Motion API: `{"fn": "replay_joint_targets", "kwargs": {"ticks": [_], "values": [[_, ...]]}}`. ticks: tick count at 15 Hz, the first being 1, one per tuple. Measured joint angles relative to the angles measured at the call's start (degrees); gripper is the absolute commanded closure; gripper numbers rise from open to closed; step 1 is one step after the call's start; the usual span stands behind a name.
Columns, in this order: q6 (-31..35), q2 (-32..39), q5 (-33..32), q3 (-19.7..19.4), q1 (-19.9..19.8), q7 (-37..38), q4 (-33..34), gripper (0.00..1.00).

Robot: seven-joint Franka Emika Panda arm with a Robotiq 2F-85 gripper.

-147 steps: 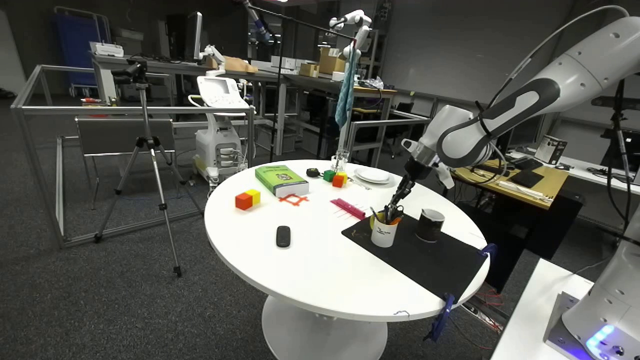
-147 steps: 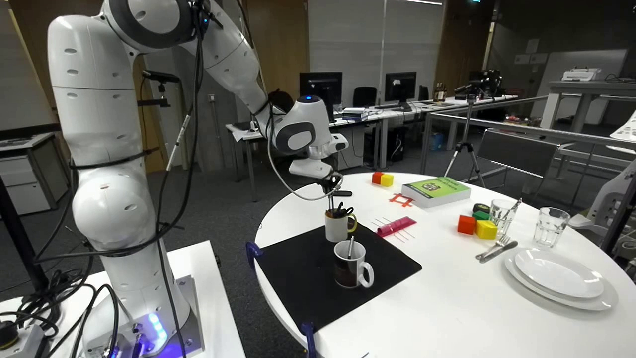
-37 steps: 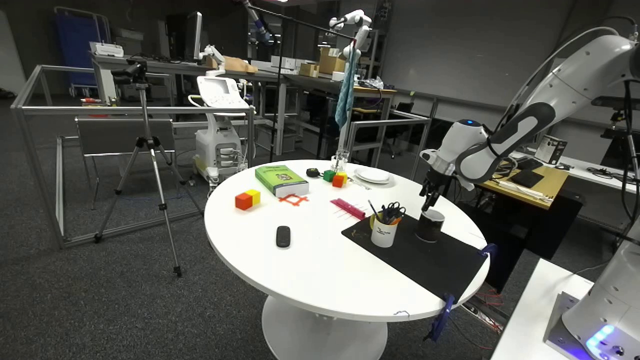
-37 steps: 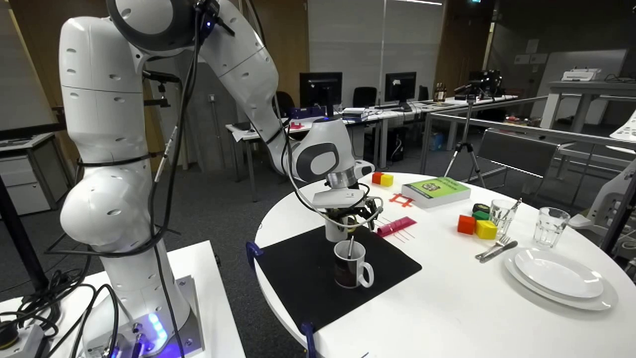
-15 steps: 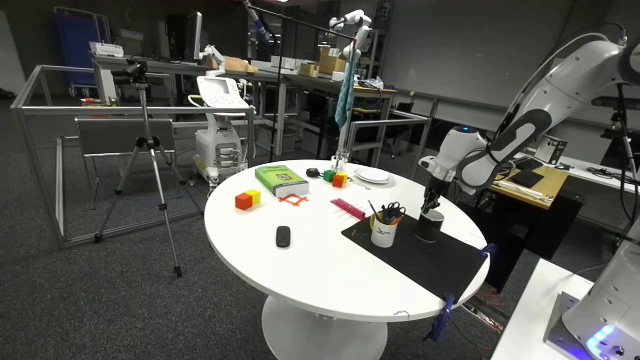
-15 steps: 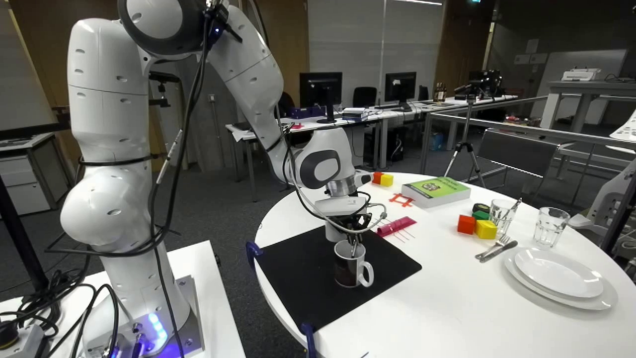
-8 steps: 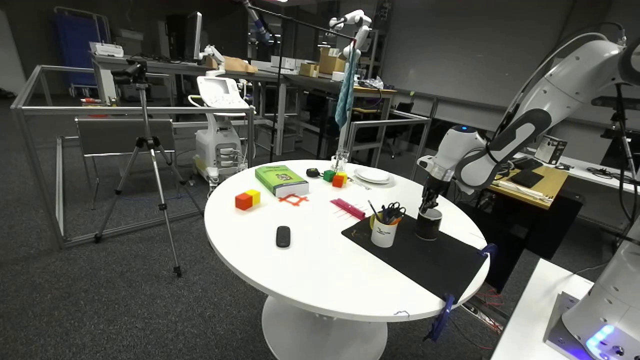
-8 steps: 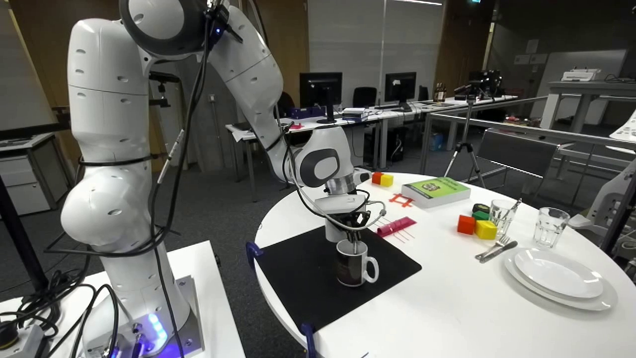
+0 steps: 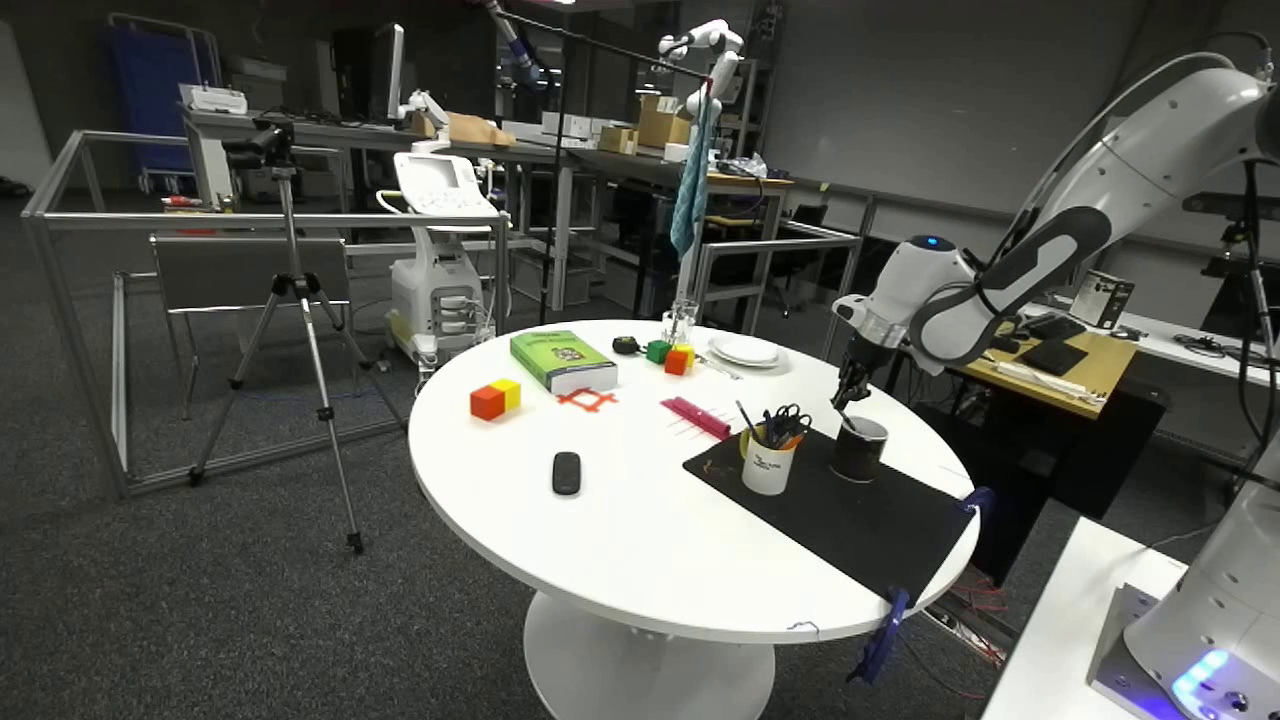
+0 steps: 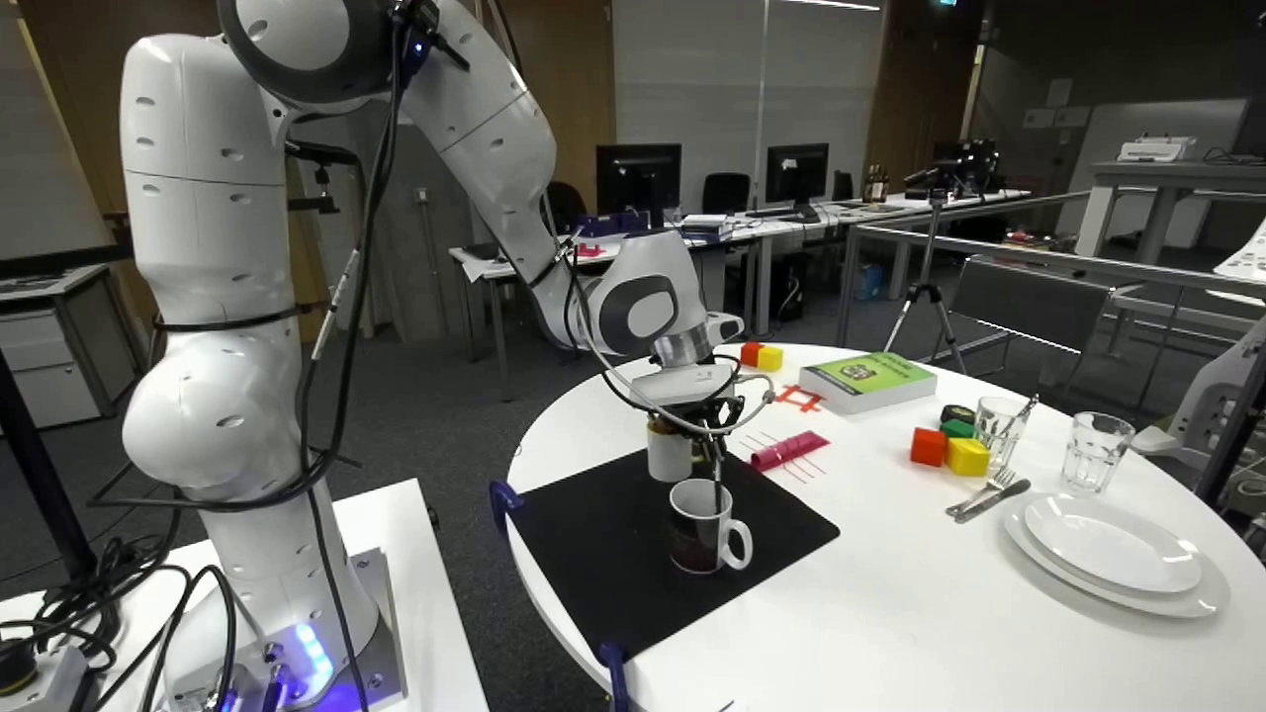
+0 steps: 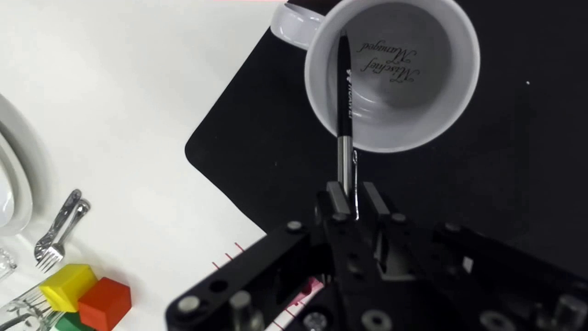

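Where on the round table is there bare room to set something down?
Bare white table runs between the black mat and the plates; another patch lies between the mat and the dark oblong object. Crowded: around the dark mug, where the pincer holds a pen, and among the cubes, cutlery and glasses.

The claw has gripped the pen and drawn it partway out of the mug.

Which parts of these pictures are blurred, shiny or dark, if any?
Wrist view: the pincer blurs toward the lower edge, the lettered pen looks fairly sharp, glare shows inside the mug; both exterior views: the white table is much brighter than the dark floor.
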Motion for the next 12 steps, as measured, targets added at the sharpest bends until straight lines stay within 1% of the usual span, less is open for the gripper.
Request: {"fn": "replay_joint_targets", "kwargs": {"ticks": [12], "values": [[-0.03, -7.16, -0.43, 0.42, 1.37, 6.33, 0.52, 0.97]]}}
